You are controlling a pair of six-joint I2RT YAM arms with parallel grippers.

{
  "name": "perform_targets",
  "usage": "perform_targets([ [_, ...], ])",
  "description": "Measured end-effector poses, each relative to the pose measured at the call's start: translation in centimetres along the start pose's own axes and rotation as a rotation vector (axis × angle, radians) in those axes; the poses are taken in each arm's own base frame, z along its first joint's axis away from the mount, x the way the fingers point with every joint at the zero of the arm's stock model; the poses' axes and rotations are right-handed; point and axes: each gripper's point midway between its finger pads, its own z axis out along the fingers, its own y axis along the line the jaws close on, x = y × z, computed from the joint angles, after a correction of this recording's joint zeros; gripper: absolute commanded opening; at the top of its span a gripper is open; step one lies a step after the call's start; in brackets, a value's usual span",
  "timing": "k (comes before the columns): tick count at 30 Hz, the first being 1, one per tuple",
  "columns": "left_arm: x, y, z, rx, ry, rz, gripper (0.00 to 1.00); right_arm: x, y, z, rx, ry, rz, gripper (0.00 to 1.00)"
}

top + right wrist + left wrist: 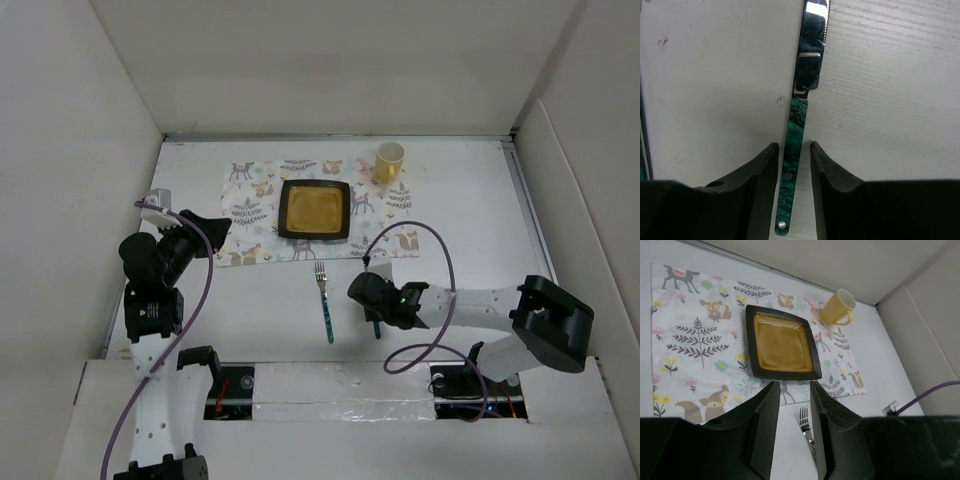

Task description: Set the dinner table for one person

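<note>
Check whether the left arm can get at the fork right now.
Probably yes. The fork lies bare on the table, well below and to the right of the empty left fingers, nothing over it. The right arm sits over the knife beside it, close but clear.

The plate [314,209] sits on the placemat [250,215]; the mug [389,159] stands at the mat's far right corner; before the mat, on the dinner table [470,200], lies the fork [324,300], the knife [799,125] to its right.
</note>
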Motion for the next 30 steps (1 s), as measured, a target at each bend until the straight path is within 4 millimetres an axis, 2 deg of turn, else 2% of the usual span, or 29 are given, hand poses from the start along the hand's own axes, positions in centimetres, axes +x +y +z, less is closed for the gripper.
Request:
perform_targets([
  [1, 0.0, 0.0, 0.0, 0.000, 0.000, 0.000, 0.28, -0.1, 0.1, 0.1, 0.017, 0.003, 0.003, 0.27],
  [2, 0.0, 0.0, 0.0, 0.001, 0.000, 0.000, 0.28, -0.2, 0.4, 0.2, 0.026, 0.006, 0.004, 0.11],
  [3, 0.0, 0.0, 0.0, 0.001, 0.000, 0.000, 0.28, -0.3, 0.8, 0.3, 0.033, 0.006, 0.005, 0.11],
  [5, 0.0, -0.1, 0.0, 0.002, -0.001, 0.001, 0.28, 0.1, 1.4, 0.1, 0.045, 0.008, -0.003, 0.01],
  [10, 0.1, -0.1, 0.0, 0.010, 0.007, -0.002, 0.28, 1.6, 2.3, -1.3, 0.048, 0.022, -0.011, 0.00],
  [13, 0.1, -0.2, 0.1, 0.012, 0.009, -0.001, 0.28, 3.0, 2.2, -3.2, 0.038, 0.055, -0.034, 0.00],
  [16, 0.1, -0.3, 0.1, 0.017, 0.007, 0.001, 0.28, 2.6, 2.1, -5.8, -0.005, 0.040, -0.032, 0.00],
  [18, 0.0, -0.3, 0.1, 0.018, 0.006, 0.000, 0.28, 0.4, 2.4, -7.9, -0.054, -0.018, 0.002, 0.00],
  [20, 0.0, -0.3, 0.1, 0.019, 0.005, 0.001, 0.28, -2.7, 3.0, -9.8, -0.103, -0.098, 0.042, 0.00],
  [23, 0.0, -0.3, 0.1, 0.020, 0.004, 0.002, 0.28, -7.7, 2.7, -10.7, -0.119, -0.203, 0.096, 0.00],
  [26, -0.1, -0.3, 0.1, 0.021, 0.002, 0.003, 0.28, -12.4, 0.6, -8.8, -0.044, -0.284, 0.133, 0.00],
  [30, -0.1, -0.3, 0.1, 0.021, 0.001, 0.003, 0.28, -17.4, -3.2, -3.8, 0.077, -0.315, 0.153, 0.00],
])
